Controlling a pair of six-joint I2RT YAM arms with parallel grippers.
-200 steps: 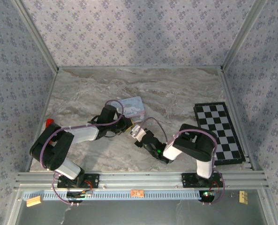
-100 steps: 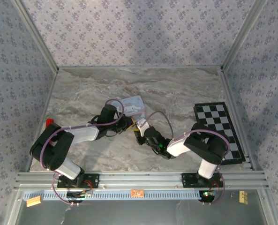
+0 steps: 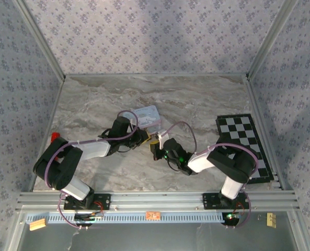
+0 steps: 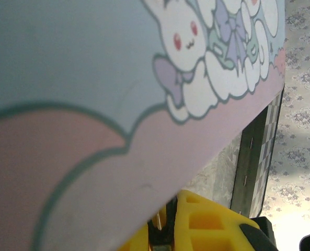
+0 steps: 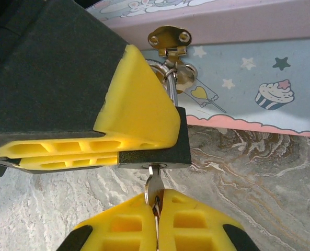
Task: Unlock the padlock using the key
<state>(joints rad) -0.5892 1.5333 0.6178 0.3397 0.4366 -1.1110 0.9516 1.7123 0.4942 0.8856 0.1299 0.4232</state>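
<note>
Honestly no readable text, brand or number anywhere, the tin (image 5: 249,78) just has cartoon bunnies, stars and a cupcake printed on it.

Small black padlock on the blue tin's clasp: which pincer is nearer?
Left. The left pincer clamps the small black padlock by its body. The right pincer sits just short of it, gripping the thin metal key at its keyhole.

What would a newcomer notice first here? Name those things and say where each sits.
In the middle of the marble table sits the pale blue cartoon tin. The left fingers clamp the black padlock hooked on the tin's brass hasp, while the right fingers pinch the key, its tip at the padlock's underside. A chessboard lies at the table's right edge.
</note>
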